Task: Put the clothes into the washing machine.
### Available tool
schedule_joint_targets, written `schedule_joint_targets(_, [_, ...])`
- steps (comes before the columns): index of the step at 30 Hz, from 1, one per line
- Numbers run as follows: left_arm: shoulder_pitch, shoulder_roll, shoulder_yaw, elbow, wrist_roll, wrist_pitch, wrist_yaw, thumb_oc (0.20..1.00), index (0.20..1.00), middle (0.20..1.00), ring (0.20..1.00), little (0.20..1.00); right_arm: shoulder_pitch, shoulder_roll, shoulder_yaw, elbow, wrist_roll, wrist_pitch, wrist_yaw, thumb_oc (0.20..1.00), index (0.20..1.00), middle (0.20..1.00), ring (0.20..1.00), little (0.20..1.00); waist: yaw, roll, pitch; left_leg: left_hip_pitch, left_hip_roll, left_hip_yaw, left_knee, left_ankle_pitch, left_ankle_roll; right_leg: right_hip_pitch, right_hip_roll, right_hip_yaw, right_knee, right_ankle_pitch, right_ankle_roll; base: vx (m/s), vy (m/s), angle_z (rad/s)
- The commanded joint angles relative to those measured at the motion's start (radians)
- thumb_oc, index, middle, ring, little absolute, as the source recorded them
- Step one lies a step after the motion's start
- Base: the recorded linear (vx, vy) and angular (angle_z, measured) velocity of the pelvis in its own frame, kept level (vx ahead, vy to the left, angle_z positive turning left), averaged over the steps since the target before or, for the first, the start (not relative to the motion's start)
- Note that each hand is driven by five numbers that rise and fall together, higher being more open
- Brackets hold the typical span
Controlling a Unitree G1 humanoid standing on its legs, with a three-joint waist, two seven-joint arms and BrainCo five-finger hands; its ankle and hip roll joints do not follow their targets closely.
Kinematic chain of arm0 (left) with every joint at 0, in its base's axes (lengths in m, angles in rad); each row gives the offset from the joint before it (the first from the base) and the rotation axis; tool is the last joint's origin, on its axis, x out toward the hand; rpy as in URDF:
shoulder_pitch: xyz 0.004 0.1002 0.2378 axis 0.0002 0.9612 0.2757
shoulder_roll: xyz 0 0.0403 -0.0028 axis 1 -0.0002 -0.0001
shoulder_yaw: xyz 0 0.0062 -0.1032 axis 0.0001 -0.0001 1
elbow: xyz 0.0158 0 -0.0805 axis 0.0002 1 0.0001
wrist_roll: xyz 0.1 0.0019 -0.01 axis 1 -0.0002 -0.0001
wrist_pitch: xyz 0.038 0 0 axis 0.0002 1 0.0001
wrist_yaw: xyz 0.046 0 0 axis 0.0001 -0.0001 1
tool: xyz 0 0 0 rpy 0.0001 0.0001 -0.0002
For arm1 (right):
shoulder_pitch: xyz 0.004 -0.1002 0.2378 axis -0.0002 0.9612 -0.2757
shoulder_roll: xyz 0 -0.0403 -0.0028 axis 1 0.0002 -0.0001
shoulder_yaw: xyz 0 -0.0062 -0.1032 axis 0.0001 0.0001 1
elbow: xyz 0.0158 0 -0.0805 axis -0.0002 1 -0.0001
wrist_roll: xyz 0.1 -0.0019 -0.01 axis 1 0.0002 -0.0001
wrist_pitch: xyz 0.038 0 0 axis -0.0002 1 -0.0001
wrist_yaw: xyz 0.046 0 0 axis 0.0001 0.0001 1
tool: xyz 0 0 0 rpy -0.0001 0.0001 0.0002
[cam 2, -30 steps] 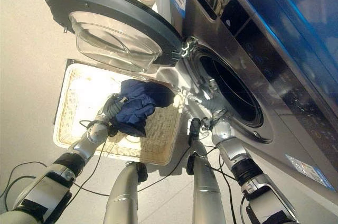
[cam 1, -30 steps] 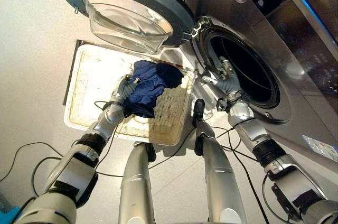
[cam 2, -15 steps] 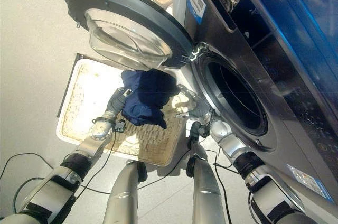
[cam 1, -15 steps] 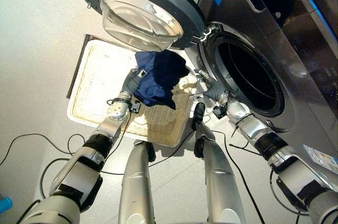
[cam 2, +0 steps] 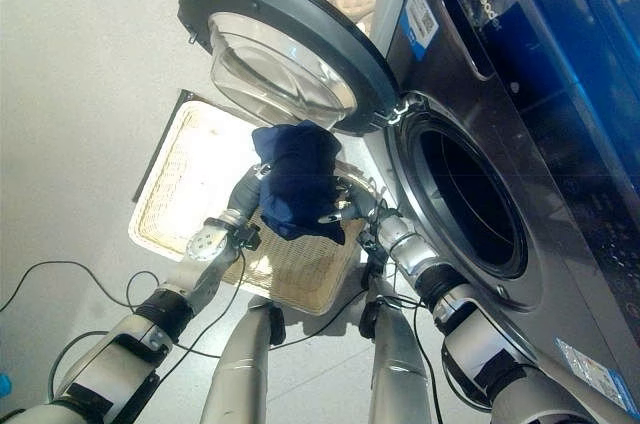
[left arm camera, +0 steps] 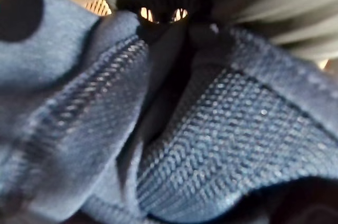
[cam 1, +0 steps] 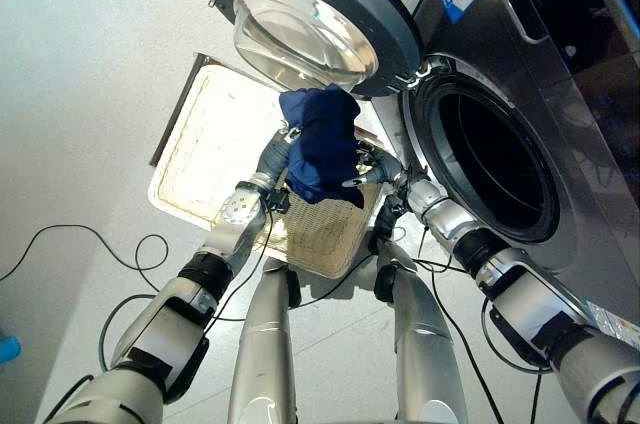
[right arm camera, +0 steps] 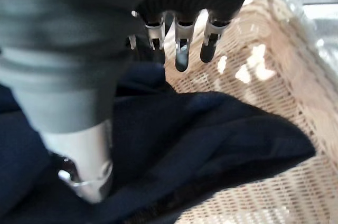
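A navy blue garment (cam 1: pixel 322 144) hangs bunched from my left hand (cam 1: pixel 272 157), lifted above the wicker basket (cam 1: pixel 205 159) and just under the open round door (cam 1: pixel 310 4). In the left wrist view the knit cloth (left arm camera: pixel 211 129) presses close against the hand. My right hand (cam 1: pixel 378 169) reaches in from the machine side, its straight fingers (right arm camera: pixel 181 49) at the garment's lower edge and its thumb against the dark cloth (right arm camera: pixel 200 129). The washing machine's drum opening (cam 1: pixel 490 159) gapes dark to the right of both hands.
The basket (right arm camera: pixel 264 76) sits on the pale floor in front of the machine, its rim close to the drum's lower left. The glass-bowled door swings out above the basket's far side. Bare floor (cam 1: pixel 80 94) lies to the left.
My left hand has lifted the garment up out of the basket towards the door. My right hand left the drum's rim and came over to the garment. The camera has shifted too.
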Motion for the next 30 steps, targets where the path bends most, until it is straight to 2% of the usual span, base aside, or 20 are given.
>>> schedule_joint_targets(1, [-0.020, -0.049, -0.010, -0.113, -0.023, -0.035, -0.043, 0.200, 0.200, 0.200, 0.200, 0.200, -0.045, -0.020, -0.023, -0.024, 0.039, -0.008, 0.026, 1.000, 1.000, 1.000, 1.000, 1.000, 0.020, 0.087, -0.017, -0.017, -0.053, 0.048, -0.028, -0.004, -0.025, -0.001, -0.007, -0.039, 0.129, -0.132, 0.105, 0.00, -0.012, 0.03])
schedule_joint_targets(11, [-0.020, -0.067, -0.048, -0.223, -0.133, 0.029, -0.140, 0.200, 0.200, 0.200, 0.200, 0.200, -0.092, 0.030, -0.019, -0.005, 0.100, 0.004, 0.063, 1.000, 1.000, 1.000, 1.000, 1.000, 0.039, 0.102, -0.017, -0.022, -0.072, 0.036, -0.021, -0.004, -0.013, -0.005, -0.016, -0.047, 0.134, -0.121, 0.099, 0.01, -0.017, 0.08])
schedule_joint_targets(16, [-0.014, -0.085, -0.056, -0.261, -0.139, 0.041, -0.152, 0.200, 0.200, 0.200, 0.200, 0.200, -0.094, 0.049, -0.015, -0.016, 0.137, 0.008, 0.075, 1.000, 1.000, 1.000, 1.000, 1.000, 0.042, 0.105, -0.017, -0.019, -0.073, 0.036, -0.023, -0.002, -0.010, -0.005, -0.018, -0.050, 0.134, -0.117, 0.098, 0.00, -0.004, 0.03])
schedule_joint_targets(21, [-0.026, -0.101, -0.071, -0.293, -0.141, 0.066, -0.148, 0.200, 0.200, 0.200, 0.200, 0.200, -0.100, 0.081, -0.040, -0.023, 0.281, -0.025, 0.080, 1.000, 1.000, 1.000, 1.000, 1.000, 0.044, 0.106, -0.017, -0.020, -0.078, 0.034, -0.021, -0.001, -0.006, -0.004, -0.017, -0.051, 0.133, -0.112, 0.097, 0.00, 0.000, 0.00])
schedule_joint_targets(22, [-0.027, -0.104, -0.072, -0.295, -0.138, 0.069, -0.145, 0.200, 0.200, 0.200, 0.200, 0.200, -0.100, 0.086, -0.045, -0.024, 0.296, -0.037, 0.079, 0.799, 0.799, 0.799, 0.799, 0.799, 0.044, 0.106, -0.017, -0.021, -0.079, 0.034, -0.019, -0.001, -0.005, -0.005, -0.017, -0.050, 0.133, -0.112, 0.097, 0.00, 0.000, 0.00])
schedule_joint_targets(23, [-0.029, -0.105, -0.075, -0.299, -0.133, 0.072, -0.137, 0.200, 0.200, 0.200, 0.200, 0.200, -0.099, 0.092, -0.052, -0.030, 0.314, -0.049, 0.076, 0.278, 0.278, 0.278, 0.278, 0.278, 0.043, 0.107, -0.017, -0.021, -0.080, 0.034, -0.018, -0.001, -0.005, -0.007, -0.016, -0.049, 0.135, -0.112, 0.097, 0.00, 0.000, 0.00])
schedule_joint_targets(24, [-0.035, -0.106, -0.078, -0.298, -0.133, 0.077, -0.130, 0.200, 0.200, 0.200, 0.200, 0.200, -0.102, 0.097, -0.058, -0.034, 0.343, -0.068, 0.080, 0.200, 0.200, 0.200, 0.200, 0.200, 0.042, 0.108, -0.017, -0.020, -0.081, 0.034, -0.020, -0.001, -0.004, -0.007, -0.016, -0.048, 0.134, -0.110, 0.098, 0.00, 0.000, 0.00])
schedule_joint_targets(30, [-0.038, -0.105, -0.080, -0.270, -0.093, 0.090, -0.081, 0.200, 0.200, 0.200, 0.200, 0.200, -0.094, 0.106, -0.087, -0.069, 0.398, -0.145, 0.057, 0.200, 0.200, 0.200, 0.200, 0.200, 0.034, 0.104, -0.017, -0.022, -0.082, 0.039, -0.018, 0.000, -0.005, -0.009, -0.014, -0.046, 0.128, -0.103, 0.101, 0.00, 0.000, 0.00])
